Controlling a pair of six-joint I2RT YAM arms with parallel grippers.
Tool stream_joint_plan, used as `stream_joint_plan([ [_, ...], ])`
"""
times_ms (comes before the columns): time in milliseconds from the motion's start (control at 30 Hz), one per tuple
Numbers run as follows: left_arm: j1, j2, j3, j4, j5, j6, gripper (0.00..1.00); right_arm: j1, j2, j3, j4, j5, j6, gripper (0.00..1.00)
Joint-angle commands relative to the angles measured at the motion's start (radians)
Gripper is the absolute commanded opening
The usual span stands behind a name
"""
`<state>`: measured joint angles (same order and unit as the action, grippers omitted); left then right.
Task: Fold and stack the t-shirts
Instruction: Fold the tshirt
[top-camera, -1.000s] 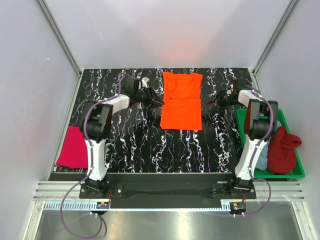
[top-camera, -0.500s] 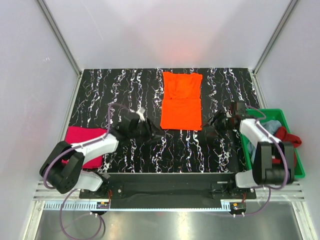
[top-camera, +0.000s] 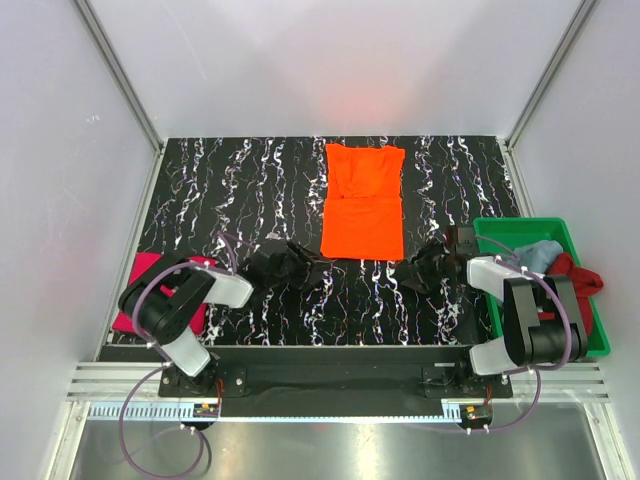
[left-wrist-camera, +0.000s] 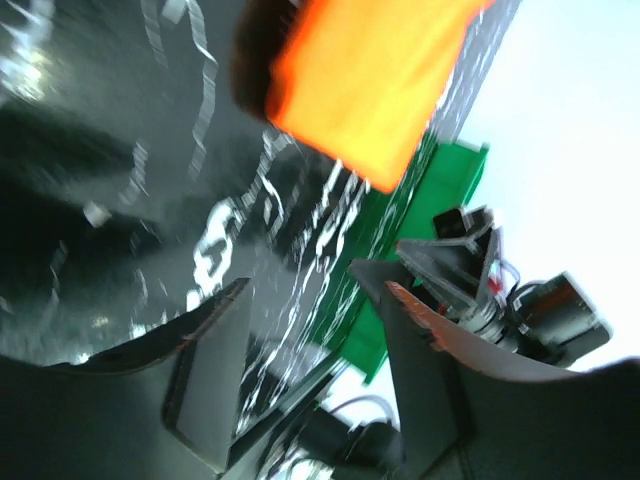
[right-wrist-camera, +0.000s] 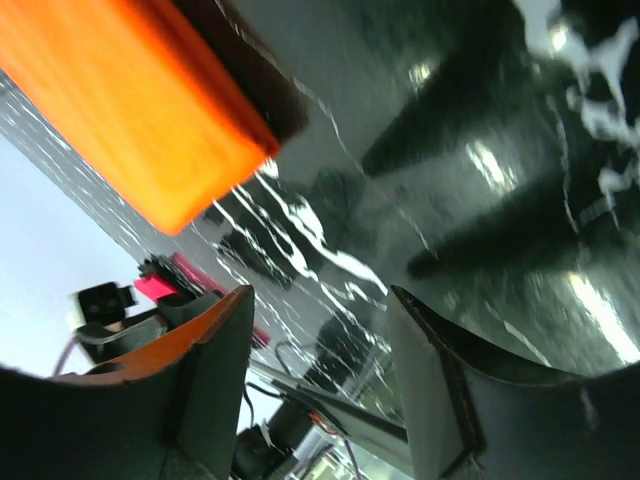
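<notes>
Dropping back from the sides of the orange t-shirt (top-camera: 363, 203), which lay flat on the desk (top-camera: 250, 190), the left gripper (top-camera: 313, 268) and right gripper (top-camera: 416, 270) sat just off its near corners, jaws released and empty, probably lining up the next fold.

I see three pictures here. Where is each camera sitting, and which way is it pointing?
Top external: fixed high behind the robot, looking down on the table; the left arm and right arm show.
Left wrist: on the left arm, low, looking past the open left gripper at the orange t-shirt and green tray.
Right wrist: on the right arm, looking past the open right gripper at the orange t-shirt and magenta t-shirt.
Shared: all three see the orange t-shirt.
</notes>
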<state>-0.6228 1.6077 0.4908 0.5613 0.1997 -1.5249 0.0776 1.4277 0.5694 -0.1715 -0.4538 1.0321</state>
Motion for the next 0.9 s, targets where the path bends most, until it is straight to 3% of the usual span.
stream_joint_plan([
  [0, -0.005, 0.070, 0.025, 0.179, -0.074, -0.092, 0.55, 0.004, 0.026, 0.017, 0.144, 0.035, 0.051, 0.61],
  [233, -0.003, 0.147, 0.084, 0.127, -0.143, -0.155, 0.49, 0.004, 0.065, 0.035, 0.162, 0.098, 0.072, 0.57],
  [400, -0.002, 0.205, 0.146, 0.048, -0.141, -0.184, 0.39, 0.004, 0.112, 0.035, 0.237, 0.130, 0.085, 0.56],
  [867, 0.028, 0.238, 0.134, 0.008, -0.181, -0.238, 0.36, 0.004, 0.234, 0.057, 0.320, 0.099, 0.109, 0.49],
])
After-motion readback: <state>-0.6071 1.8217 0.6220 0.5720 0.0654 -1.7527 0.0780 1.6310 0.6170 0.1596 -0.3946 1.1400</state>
